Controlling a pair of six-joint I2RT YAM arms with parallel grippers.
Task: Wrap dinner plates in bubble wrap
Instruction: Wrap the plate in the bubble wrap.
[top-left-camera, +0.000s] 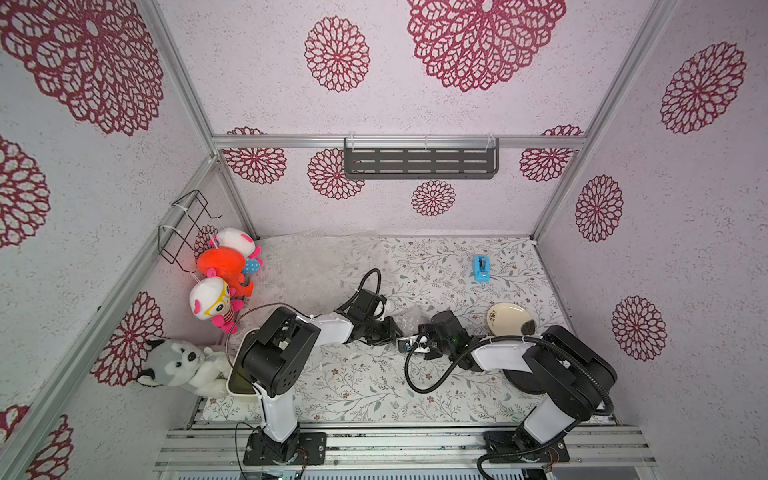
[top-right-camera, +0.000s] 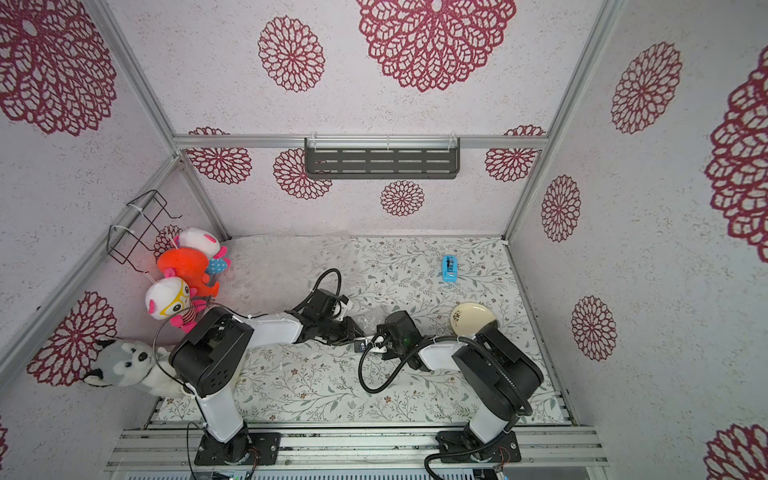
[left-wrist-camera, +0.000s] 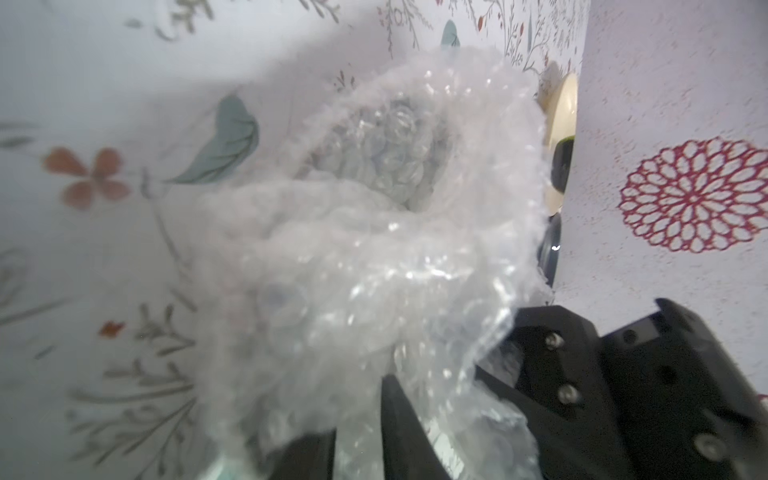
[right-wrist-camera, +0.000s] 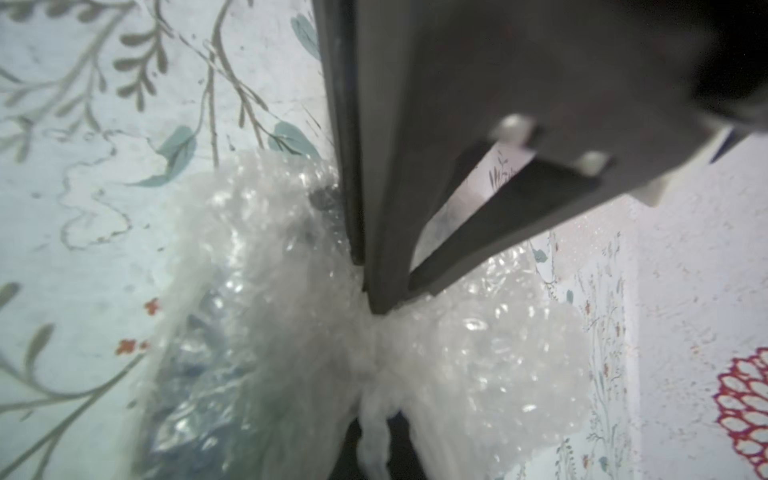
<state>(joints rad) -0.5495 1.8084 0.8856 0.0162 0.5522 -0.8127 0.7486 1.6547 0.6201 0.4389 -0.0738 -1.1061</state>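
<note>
Nearest the arm bases, the black plate (top-left-camera: 517, 383) is lying on the table (top-left-camera: 357, 386), largely hidden under the right arm. A cream tub (top-left-camera: 232, 384) is sitting under the left arm. At mid-table a crumpled bundle of bubble wrap (top-left-camera: 409, 319) is lying between the two grippers. The right gripper (right-wrist-camera: 384, 299) is clenching a gathered fold of it at its tips. The left gripper (left-wrist-camera: 353, 440) is pointing into the same bundle, its fingers (left-wrist-camera: 401, 428) standing a little apart with wrap between them; whether they are gripping it I cannot tell. Something bluish is showing through the wrap, too blurred to name. Just beyond the right arm the cream plate (top-left-camera: 508, 318) is resting unwrapped. Farther back a blue tape dispenser (top-left-camera: 482, 269) is standing alone, and flat sheets of wrap (top-left-camera: 307, 266) are lying in the far left corner.
</note>
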